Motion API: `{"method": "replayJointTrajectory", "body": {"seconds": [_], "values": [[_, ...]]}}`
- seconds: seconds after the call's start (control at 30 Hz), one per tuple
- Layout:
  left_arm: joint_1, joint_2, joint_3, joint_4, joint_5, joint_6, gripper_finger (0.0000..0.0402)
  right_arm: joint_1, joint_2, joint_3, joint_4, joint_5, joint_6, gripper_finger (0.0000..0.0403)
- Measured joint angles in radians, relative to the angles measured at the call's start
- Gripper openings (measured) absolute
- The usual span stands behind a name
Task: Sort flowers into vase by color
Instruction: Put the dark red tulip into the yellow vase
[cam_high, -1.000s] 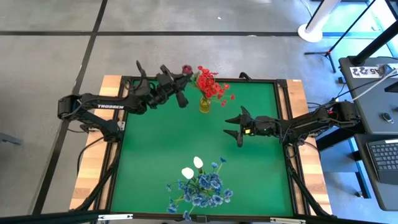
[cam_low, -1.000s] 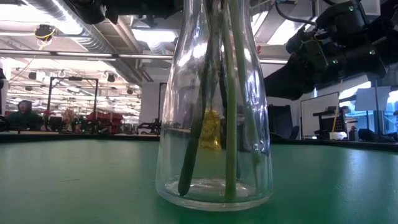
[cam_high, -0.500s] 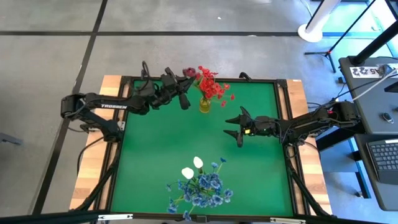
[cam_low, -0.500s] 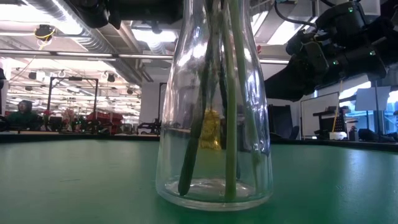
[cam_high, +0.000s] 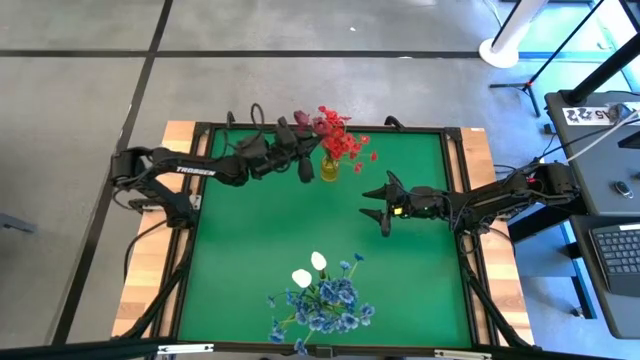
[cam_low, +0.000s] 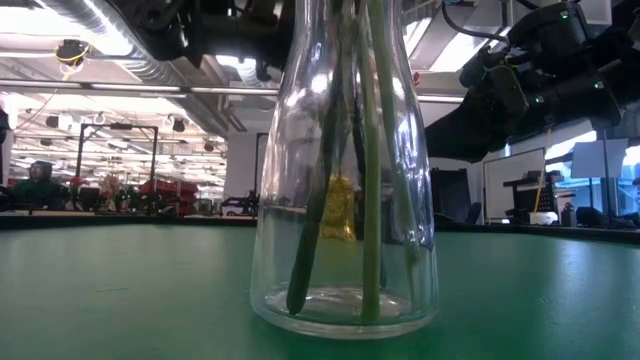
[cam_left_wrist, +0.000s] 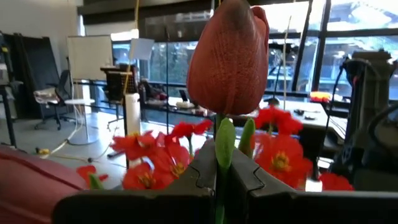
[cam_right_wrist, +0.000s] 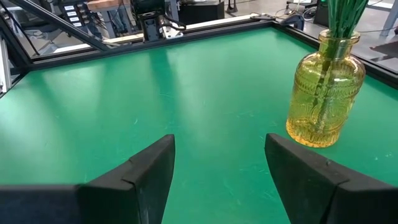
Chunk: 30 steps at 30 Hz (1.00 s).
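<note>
Had left gripper (cam_left_wrist: 224, 180) pinching green stem of dark pink-red rosebud (cam_left_wrist: 229, 56), just beside yellow glass vase (cam_high: 329, 166) holding red flowers (cam_high: 345, 140). My next move: lower stem into vase. Right gripper (cam_high: 376, 203) spread, idle near vase.

Pretty clearly a robotics lab or open workshop floor, not anyone's home. The green-topped table (cam_high: 250, 260) sits on bare concrete floor (cam_high: 90, 80) with taped lines. Off to the right there's a desk with a laptop (cam_high: 620, 250). Past the table you can see exposed ceiling ducts (cam_low: 110, 40), a whiteboard (cam_left_wrist: 90, 57), a rolling office chair (cam_left_wrist: 53, 94) and big windows (cam_left_wrist: 348, 31).
</note>
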Motion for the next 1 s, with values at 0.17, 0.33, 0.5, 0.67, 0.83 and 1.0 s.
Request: {"method": "replayJointTrajectory", "body": {"seconds": [0.17, 0.33, 0.5, 0.67, 0.83, 1.0], "values": [[0.0, 0.035, 0.0, -0.003, 0.029, -0.02, 0.0, 0.0, 0.0, 0.0, 0.0, 0.0, 0.002, 0.0248], [-0.001, 0.043, 0.0, -0.012, 0.029, -0.029, 0.0, 0.0, 0.0, 0.0, 0.003, 0.0, 0.002, 0.0248], [-0.001, 0.043, 0.0, -0.081, 0.029, -0.051, 0.0, 0.0, 0.0, 0.0, 0.008, 0.0, 0.002, 0.0248], [-0.002, 0.04, 0.003, -0.144, 0.029, -0.08, 0.0, 0.0, 0.0, 0.0, 0.025, 0.0, 0.002, 0.0248], [-0.002, 0.038, 0.003, -0.149, 0.021, -0.074, 0.0025, 0.0, 0.0, 0.0, 0.034, 0.0, 0.017, 0.0248], [-0.009, 0.034, -0.002, -0.156, 0.022, 0.009, 0.0062, 0.0, 0.0, 0.001, 0.015, 0.001, 0.023, 0.0248]]}}
